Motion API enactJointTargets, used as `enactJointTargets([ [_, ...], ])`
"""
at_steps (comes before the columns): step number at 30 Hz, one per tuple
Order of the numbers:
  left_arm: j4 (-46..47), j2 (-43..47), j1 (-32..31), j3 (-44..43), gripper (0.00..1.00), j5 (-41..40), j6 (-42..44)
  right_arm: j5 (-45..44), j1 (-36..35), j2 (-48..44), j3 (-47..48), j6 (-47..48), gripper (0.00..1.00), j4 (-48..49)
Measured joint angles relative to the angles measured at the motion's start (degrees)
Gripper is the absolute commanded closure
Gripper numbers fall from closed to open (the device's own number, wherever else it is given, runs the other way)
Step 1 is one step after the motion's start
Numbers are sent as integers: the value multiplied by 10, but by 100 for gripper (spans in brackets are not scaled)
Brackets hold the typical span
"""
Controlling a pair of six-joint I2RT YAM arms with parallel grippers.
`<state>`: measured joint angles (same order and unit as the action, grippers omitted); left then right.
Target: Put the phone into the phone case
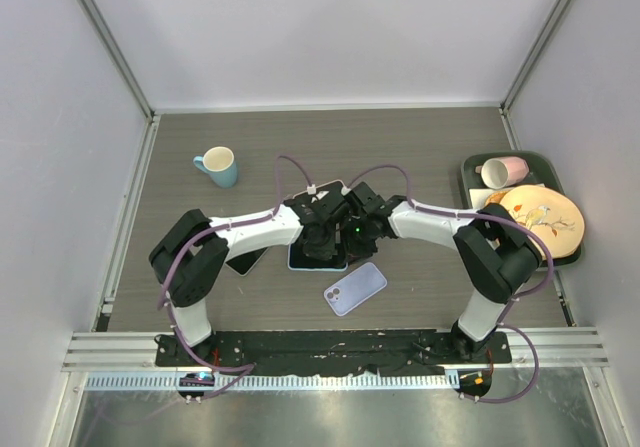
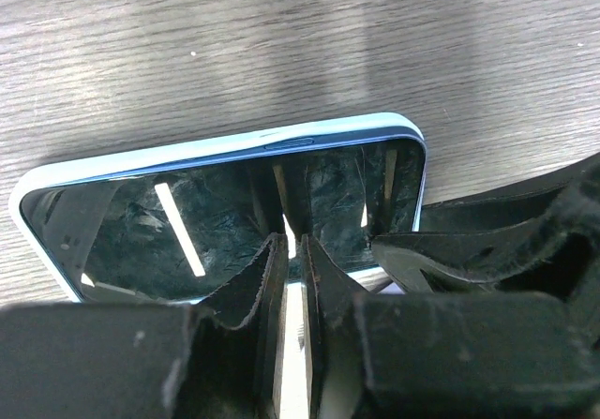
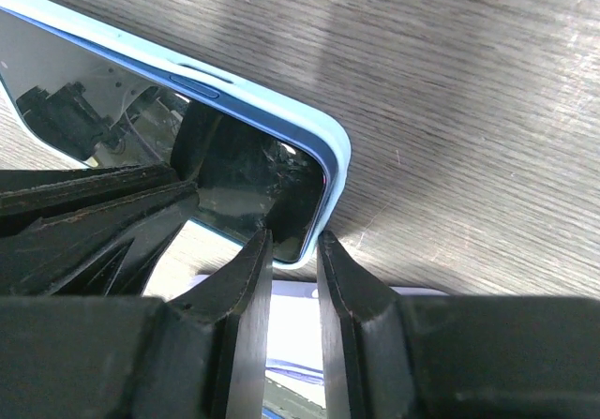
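Phone (image 2: 187, 203) lies beneath left pincer (image 2: 292, 243) and right pincer (image 3: 294, 239).

Overhead looks down — both wrist cameras hug one phone (image 2: 216, 203).

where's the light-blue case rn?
Top view, table centre: the light-blue case lies under the left gripper and right gripper where the arms meet, a lavender phone case just near-right of it, a dark phone on its left.

The left arm (image 1: 255, 229) and right arm (image 1: 430, 219) had white links and black joints. Lilac cables (image 1: 380, 166) trailed along each. Their fingers (image 2: 248, 288) were scuffed black.
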<state>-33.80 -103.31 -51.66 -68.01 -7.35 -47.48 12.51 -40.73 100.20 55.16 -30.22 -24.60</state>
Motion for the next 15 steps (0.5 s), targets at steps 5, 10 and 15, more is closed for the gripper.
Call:
enactJointTargets([
  [5, -3, 1, 0, 0, 84, -1, -1, -4, -1, 0, 4, -5, 95, -7],
  [10, -4, 8, -3, 8, 82, -8, 0, -15, -6, -34, -15, -4, 68, 17],
  [15, 3, 19, -5, 21, 77, -21, 0, -41, -7, -76, -52, 9, 40, 41],
])
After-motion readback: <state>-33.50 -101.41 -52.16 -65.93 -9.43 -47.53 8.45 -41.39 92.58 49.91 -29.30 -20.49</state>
